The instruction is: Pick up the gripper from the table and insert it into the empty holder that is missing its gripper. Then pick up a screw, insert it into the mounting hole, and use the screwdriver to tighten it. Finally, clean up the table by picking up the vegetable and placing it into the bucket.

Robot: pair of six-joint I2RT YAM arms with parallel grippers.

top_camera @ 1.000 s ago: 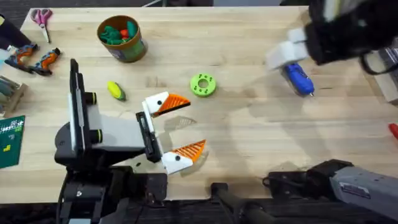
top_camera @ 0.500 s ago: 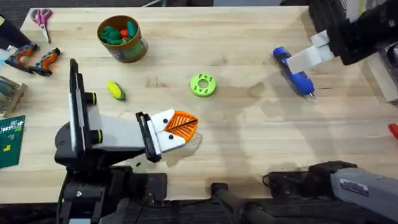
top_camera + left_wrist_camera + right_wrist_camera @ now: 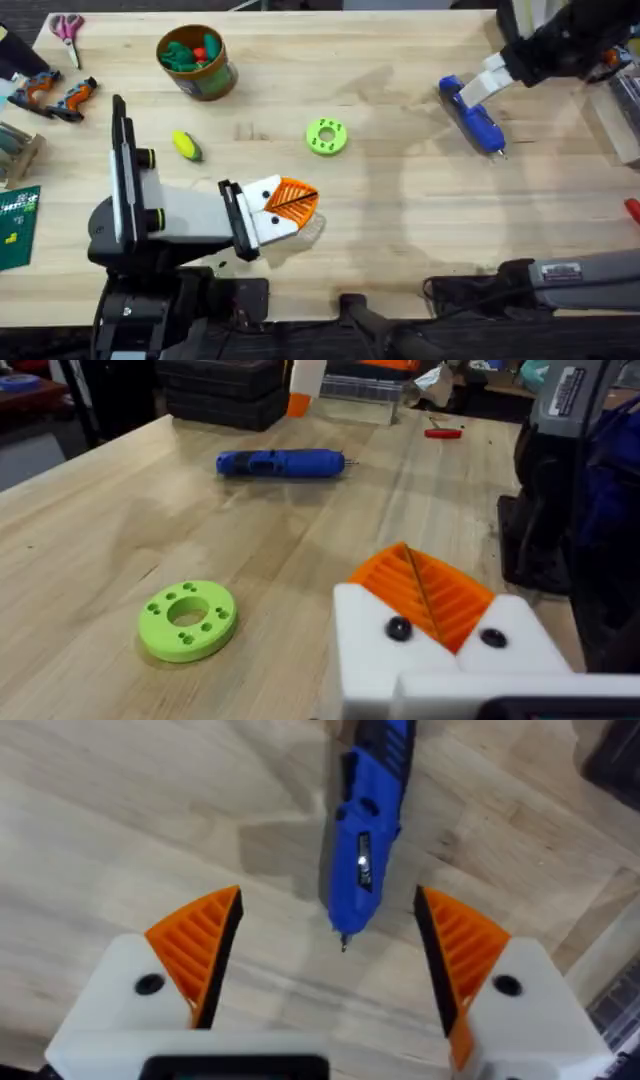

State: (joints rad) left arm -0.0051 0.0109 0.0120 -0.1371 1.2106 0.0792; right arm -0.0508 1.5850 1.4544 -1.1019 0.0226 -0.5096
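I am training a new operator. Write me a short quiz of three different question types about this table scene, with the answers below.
1. True or false: the right pincer is shut on the screwdriver.
2. Multiple choice: the vegetable lies A) in the bucket, B) on the table between the bucket and the left pincer, C) beside the screwdriver.
3. Fill in: the round thing with holes near the table's middle is a green ____.

Key
1. False: its fingers stand apart, and the screwdriver lies on the table beyond them.
2. B
3. disc
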